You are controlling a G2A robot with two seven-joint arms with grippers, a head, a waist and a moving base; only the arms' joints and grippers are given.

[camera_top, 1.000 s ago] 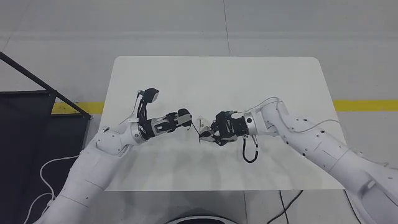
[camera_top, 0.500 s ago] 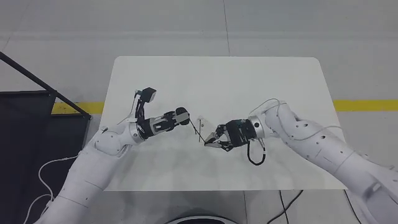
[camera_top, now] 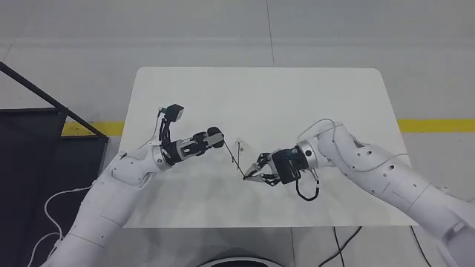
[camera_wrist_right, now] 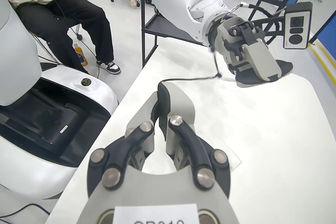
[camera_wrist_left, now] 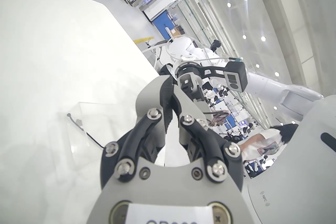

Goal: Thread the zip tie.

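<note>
A thin black zip tie (camera_top: 234,163) stretches between my two grippers above the white table (camera_top: 297,96). My right gripper (camera_top: 250,177) is shut on one end of the zip tie (camera_wrist_right: 189,79), pinched at the fingertips of that gripper (camera_wrist_right: 160,89). From there the strap runs to a small head, then bends up beside my left gripper (camera_wrist_right: 265,78). That left gripper (camera_top: 217,135) sits left of centre with its fingers pressed together (camera_wrist_left: 172,101) on the tie's other part. Part of the zip tie (camera_wrist_left: 84,131) hangs below it.
A black rack (camera_top: 30,148) stands off the table's left side. The far half of the table and its right side are bare. Both arms reach in to around the middle of the table.
My right gripper has drawn back to the right and toward the near edge, away from the left gripper, and the tie is stretched out between them. The left gripper shifted slightly left.
</note>
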